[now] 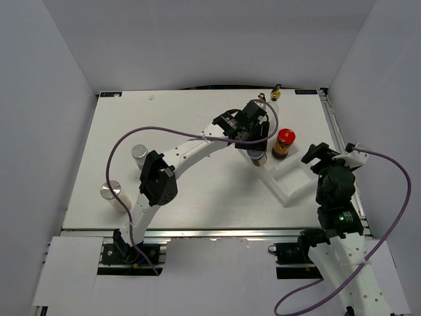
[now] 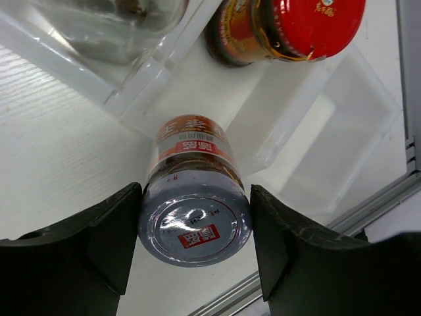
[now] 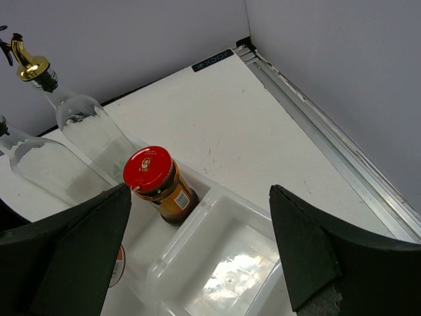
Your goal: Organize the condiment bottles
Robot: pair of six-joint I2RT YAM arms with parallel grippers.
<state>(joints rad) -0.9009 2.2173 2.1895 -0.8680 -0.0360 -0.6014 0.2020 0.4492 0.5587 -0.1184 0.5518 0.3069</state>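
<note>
Right now, clamping a silver-lidded shaker (image 2: pixel 191 158) in the left gripper (image 2: pixel 195 204), jaws held wide and pressing on opposite sides of the cap. Holding it roughly upright at the middle compartment of the white three-compartment tray (image 2: pixel 329 145), showing a brown fill and a red-and-white label below the lid; unable to tell whether the base is touching the tray floor. Sharing that compartment with the red-lidded dark jar (image 2: pixel 289 26), standing upright near the shaker but apart from it. Bordering the next compartment, toward the far edge, housing a tall glass bottle (image 3: pixel 85 128) topped with a gold pourer (image 3: pixel 26 64) and a second glass bottle (image 3: pixel 33 164) just beside it, both upright and clear. Resting the tray on the right half of the white surface (image 1: pixel 197 191), set at an angle to the edges. Stretching the left arm (image 1: pixel 191 149) diagonally across from its base at the near edge, trailing a purple cable (image 1: pixel 151 129) in a loop above it. Leaving the farther silver-topped container (image 1: pixel 139 152) and the nearer silver-topped container (image 1: pixel 110 189) standing upright on the left half of the surface, near each other without touching, well apart from the tray. Hovering the right gripper (image 3: pixel 199 197) near the tray's near-right end, jaws spread wide and gripping nothing, looking down on the jar and the glass bottles.
</note>
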